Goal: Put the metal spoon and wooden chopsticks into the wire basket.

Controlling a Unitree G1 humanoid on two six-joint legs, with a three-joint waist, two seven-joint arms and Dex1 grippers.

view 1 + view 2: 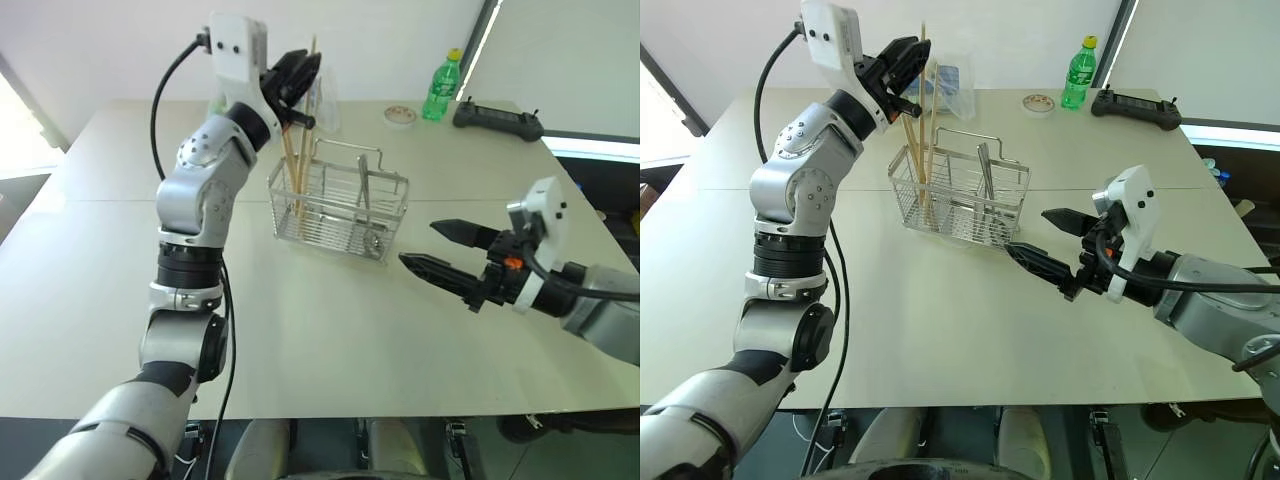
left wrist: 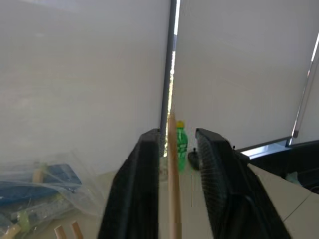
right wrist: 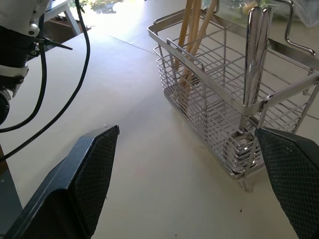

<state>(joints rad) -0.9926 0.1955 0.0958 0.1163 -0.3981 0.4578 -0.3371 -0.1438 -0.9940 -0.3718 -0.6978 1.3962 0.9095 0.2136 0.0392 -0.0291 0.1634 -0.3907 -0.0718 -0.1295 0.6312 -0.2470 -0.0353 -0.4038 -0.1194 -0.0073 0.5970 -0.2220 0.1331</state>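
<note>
A: Quick one. Where's the metal spoon (image 3: pixel 255 59)?

B: Already in the wire basket (image 1: pixel 335 205), at the end nearer the right hand (image 1: pixel 440 250). Bowl down at the bottom, handle up, long axis near vertical.

A: Wooden chopsticks (image 1: pixel 297 165)?

B: Standing in the basket's other end, the far-left compartment. Long axis steep, tops leaning slightly toward the left hand (image 1: pixel 298 82), tips down on the basket floor. I count three, though they overlap.

A: Left hand state?

B: It sits above the basket at the sticks' upper ends. In the wrist view one chopstick (image 2: pixel 173 189) runs up between the two black fingers (image 2: pixel 137 189) with a gap on each side. So partly open, not pinching as far as I can see. I can't tell if it brushes one pad.

A: Right hand?

B: Spread wide, empty, well above the bench (image 1: pixel 300 350) just beside the basket's near end, pointing at it.

A: Step?

B: Release of the last chopstick, I'd say. Everything looks in. Next move calls for lifting the left hand straight off along the stick's axis, so it doesn't drag a stick out or tip the basket.

A: Clutter?

B: Green bottle (image 1: pixel 441 88), black controller (image 1: pixel 497 120), clear plastic bag (image 1: pixel 952 85), small dish (image 1: pixel 400 115) at the far edge. All well apart.
</note>
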